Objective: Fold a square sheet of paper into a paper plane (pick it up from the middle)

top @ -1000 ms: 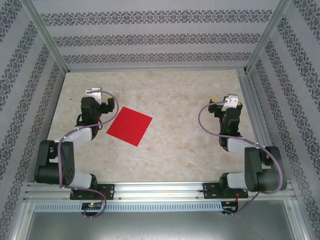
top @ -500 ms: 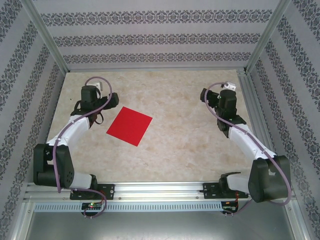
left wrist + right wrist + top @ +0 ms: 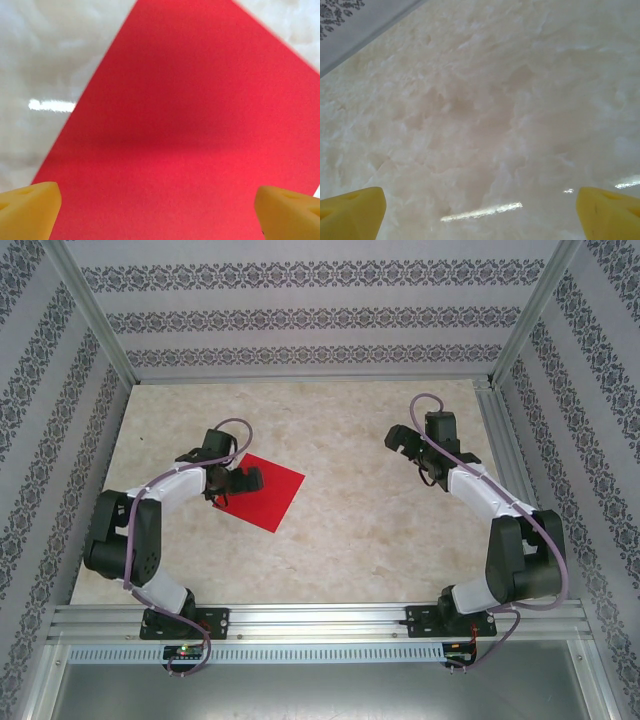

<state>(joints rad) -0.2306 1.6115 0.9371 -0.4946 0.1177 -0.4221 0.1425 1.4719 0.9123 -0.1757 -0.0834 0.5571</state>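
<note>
Marbled tabletop [image 3: 350, 540], patterned walls [image 3: 300, 320]; left end effector [image 3: 245, 481] and right end effector [image 3: 398, 437] agape, empty.

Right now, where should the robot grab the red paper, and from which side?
Probably its middle, from straight above. The square sheet of paper lies flat on the table, no edge lifted, so sideways offers nothing to pinch. The open left gripper hovers over it.

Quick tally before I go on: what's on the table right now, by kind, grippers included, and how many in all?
Red square sheet of paper: 1
Open grippers: 2, the left gripper over the sheet and the right gripper over bare tabletop
Total: 3
</note>
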